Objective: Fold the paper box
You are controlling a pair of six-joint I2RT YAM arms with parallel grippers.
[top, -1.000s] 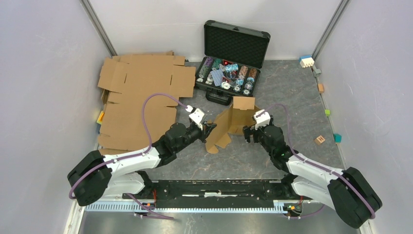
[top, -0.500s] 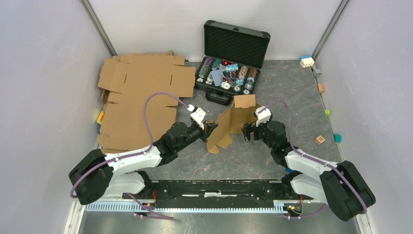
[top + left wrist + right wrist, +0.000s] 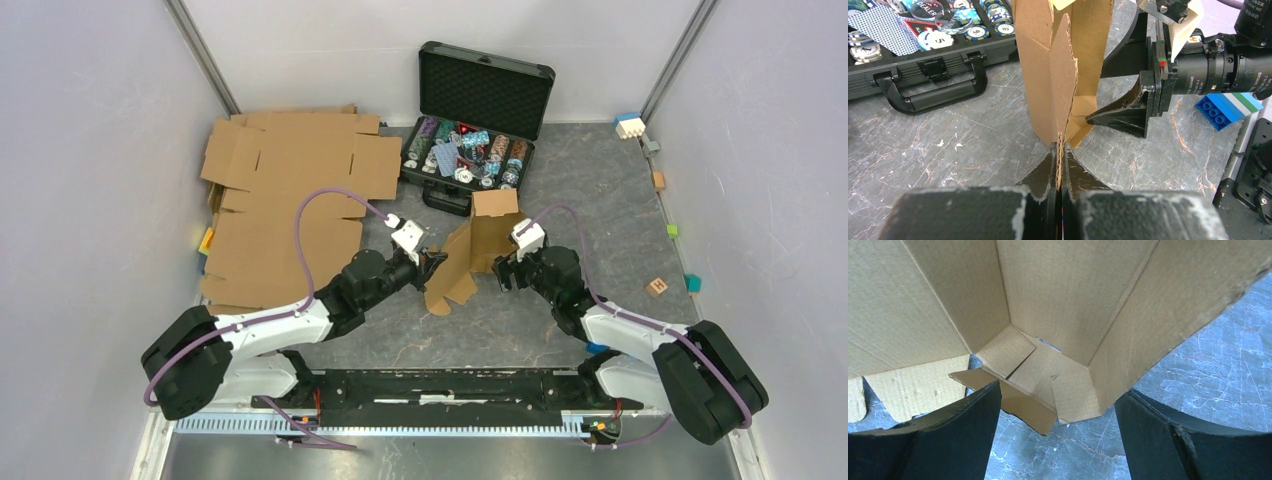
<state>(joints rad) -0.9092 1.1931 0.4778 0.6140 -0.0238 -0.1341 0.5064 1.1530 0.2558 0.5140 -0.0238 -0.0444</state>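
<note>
The paper box (image 3: pixel 472 245) is a half-formed brown cardboard mailer standing on edge in the middle of the table, with one flap sticking up at the back. My left gripper (image 3: pixel 432 263) is shut on the box's left edge; in the left wrist view its jaws (image 3: pixel 1059 147) pinch the corrugated edge of the box (image 3: pixel 1048 75). My right gripper (image 3: pixel 505 272) is open at the box's right side. In the right wrist view its fingers (image 3: pixel 1058 390) stand wide on either side of the lower corner of the box's hollow inside (image 3: pixel 1058 300).
An open black case of poker chips (image 3: pixel 470 150) stands just behind the box. Big flat cardboard sheets (image 3: pixel 285 200) lie at the back left. A blue brick (image 3: pixel 1228 107) lies by the right arm. Small blocks (image 3: pixel 657 287) dot the right edge.
My right gripper has moved left, up to the box, and its jaws have narrowed slightly. The box's upright flap has shifted a little left. The left gripper has kept its hold.
</note>
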